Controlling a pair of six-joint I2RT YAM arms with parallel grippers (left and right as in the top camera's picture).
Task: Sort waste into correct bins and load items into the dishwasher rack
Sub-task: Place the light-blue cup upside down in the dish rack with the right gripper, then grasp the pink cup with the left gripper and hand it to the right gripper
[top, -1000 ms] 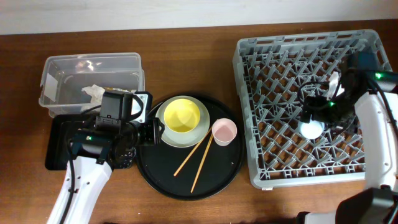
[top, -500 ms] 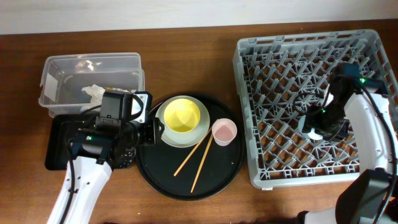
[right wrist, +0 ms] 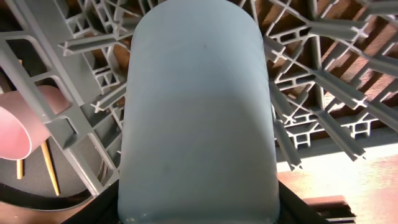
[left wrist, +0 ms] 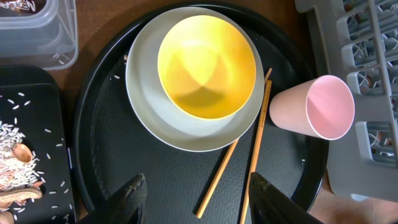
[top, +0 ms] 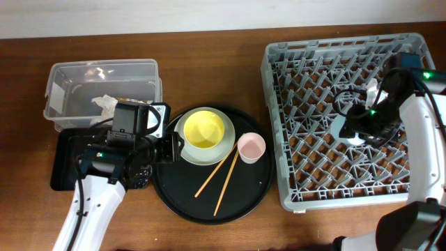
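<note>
Writing: only a scrap of white lettering on a brown item inside the clear tub point(top: 70, 77), top-left corner of the left wrist view. It is cut off by the frame edge and can't be read. No other labels or brands visible.

Right gripper point(top: 353, 132): fingers clenched on the blue cup point(right wrist: 199, 112). The cup fills the wrist view, lying lengthwise between the two dark fingers. It sits low over the lattice floor of the dishwasher rack point(top: 306, 167), right-centre of the crate. Can't tell whether it touches the floor.

Left gripper point(left wrist: 203, 200): fingers point(left wrist: 134, 199) half open, nothing between them, touching nothing. It hangs over the left side of the round black tray point(left wrist: 124, 186).

On that tray:
- yellow bowl point(left wrist: 205, 65) nested on the grey-green plate point(left wrist: 146, 93)
- two chopsticks point(left wrist: 255, 149) lying side by side, diverging, just beside the plate rim
- pink cup point(left wrist: 311, 115) near the tray edge closest to the rack

Waste: a white napkin point(top: 104, 103) is in the clear tub. Rice grains and brown scraps point(left wrist: 18, 162) are on the black rectangular tray point(left wrist: 31, 124).

Everything sits on a dark wood surface point(top: 209, 56).
</note>
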